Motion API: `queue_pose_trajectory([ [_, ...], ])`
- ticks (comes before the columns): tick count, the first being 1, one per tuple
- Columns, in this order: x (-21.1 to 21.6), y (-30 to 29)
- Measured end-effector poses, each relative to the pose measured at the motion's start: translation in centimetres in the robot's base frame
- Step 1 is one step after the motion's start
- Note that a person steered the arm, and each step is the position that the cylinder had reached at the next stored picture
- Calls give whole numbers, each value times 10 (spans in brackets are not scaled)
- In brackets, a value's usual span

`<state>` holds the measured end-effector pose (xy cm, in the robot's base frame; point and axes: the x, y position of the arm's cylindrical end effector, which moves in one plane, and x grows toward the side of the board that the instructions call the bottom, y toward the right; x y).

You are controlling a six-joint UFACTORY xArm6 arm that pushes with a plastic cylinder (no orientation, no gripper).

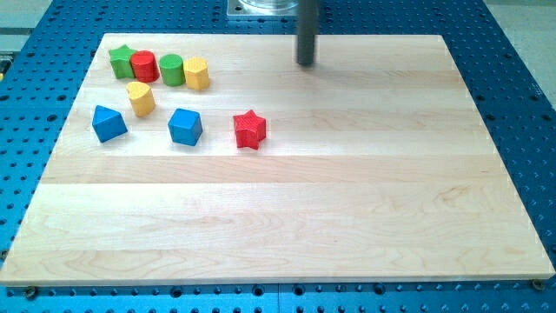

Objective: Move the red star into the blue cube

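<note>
My tip [306, 63] hovers near the surface's [347, 217] top edge — well apart from red star [249, 129], well up and to the right of blue cube [185, 126]; no pincer shows.

Well to the view's left of my tip [306, 64], a tight row is sitting near the board's [304, 209] top edge: green star [122, 61], red cylinder [144, 66], green cylinder [171, 69], yellow block [197, 74]. A second yellow block [141, 98] is lying just below, and a blue block [109, 123] is sitting lower, further left.
</note>
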<state>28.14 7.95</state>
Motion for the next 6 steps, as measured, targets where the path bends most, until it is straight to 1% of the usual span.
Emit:
queue_pose_trajectory([
  [2, 118, 7],
  [3, 147, -45],
  [4, 146, -84],
  [6, 146, -131],
])
